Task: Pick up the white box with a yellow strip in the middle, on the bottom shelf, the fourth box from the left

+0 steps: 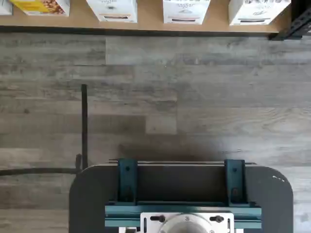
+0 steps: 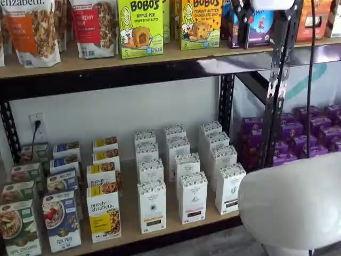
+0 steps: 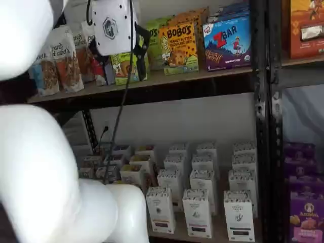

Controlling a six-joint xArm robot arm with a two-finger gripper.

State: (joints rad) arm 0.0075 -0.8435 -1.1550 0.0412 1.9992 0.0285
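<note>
The white box [image 2: 152, 205] stands at the front of the bottom shelf [image 2: 130, 229], right of a "purely elizabeth" box [image 2: 104, 217], with a yellowish strip low on its front. It also shows in a shelf view [image 3: 161, 208] and in the wrist view [image 1: 112, 9], at the edge of the tan board [image 1: 146, 24]. Like white cartons [image 2: 192, 196] stand to its right. My gripper [image 2: 242, 37] hangs high up at the level of the upper shelf, far above the box. In a shelf view its white body and black fingers [image 3: 142, 45] show side-on, and a wide gap between the fingers is plain.
The upper shelf [image 2: 160, 56] holds Bobo's boxes [image 2: 140, 26] and granola bags. A black rack upright [image 2: 277, 90] stands right of the white cartons, with purple boxes [image 2: 314, 133] beyond it. White arm segments [image 2: 293, 205] [image 3: 30, 167] fill the foreground. The wrist view shows grey wood floor [image 1: 194, 97] and the dark teal-bracketed mount [image 1: 180, 194].
</note>
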